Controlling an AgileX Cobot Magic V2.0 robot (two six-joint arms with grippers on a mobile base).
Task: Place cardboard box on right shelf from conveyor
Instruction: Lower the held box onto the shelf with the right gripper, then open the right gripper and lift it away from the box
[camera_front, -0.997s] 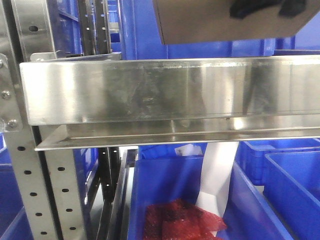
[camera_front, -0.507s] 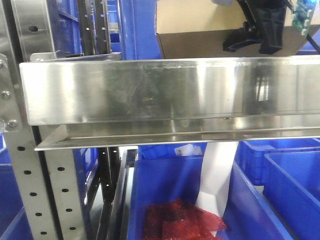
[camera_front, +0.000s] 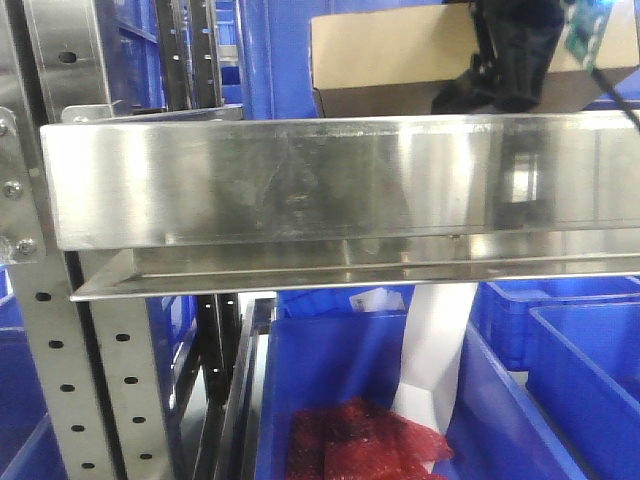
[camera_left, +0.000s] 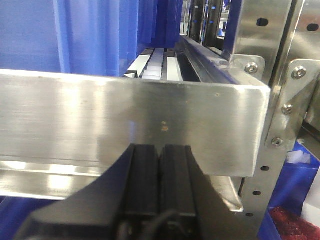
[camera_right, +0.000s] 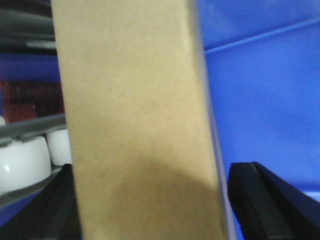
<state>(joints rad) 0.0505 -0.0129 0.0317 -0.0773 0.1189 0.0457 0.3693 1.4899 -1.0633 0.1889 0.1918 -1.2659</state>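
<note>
The right shelf (camera_front: 330, 180), a brushed stainless-steel rack with a tall reflective front lip, spanned the front-facing view from 9 to 3 o'clock, bolted at its left end to a perforated grey upright (camera_front: 95, 385). Blue plastic bins (camera_front: 400, 400) filled the room behind and below it; the nearest one at 6 o'clock held a red mesh-like bundle (camera_front: 365, 440) and a white strip (camera_front: 435, 350) hanging down into it. The cardboard box (camera_front: 390, 60) sat at 12 to 1 o'clock, just above and behind the lip, its lower edge hidden by the steel, so whether it touched the shelf floor could not be told. The right gripper (camera_front: 505, 75) stood over the box's right part at 1 o'clock; in the right wrist view the box (camera_right: 137, 125) filled the gap between the two black fingers (camera_right: 265, 200), which stood to either side of it with a thin strip of blue showing between the right finger and the box edge, so a firm clamp could not be told. White rollers (camera_right: 25, 162) showed at 8 o'clock beside the box. In the left wrist view the left gripper (camera_left: 159, 185) had its pads pressed together with nothing between them, close before the shelf lip's right end (camera_left: 150, 120), open room lying above and behind the lip.
</note>
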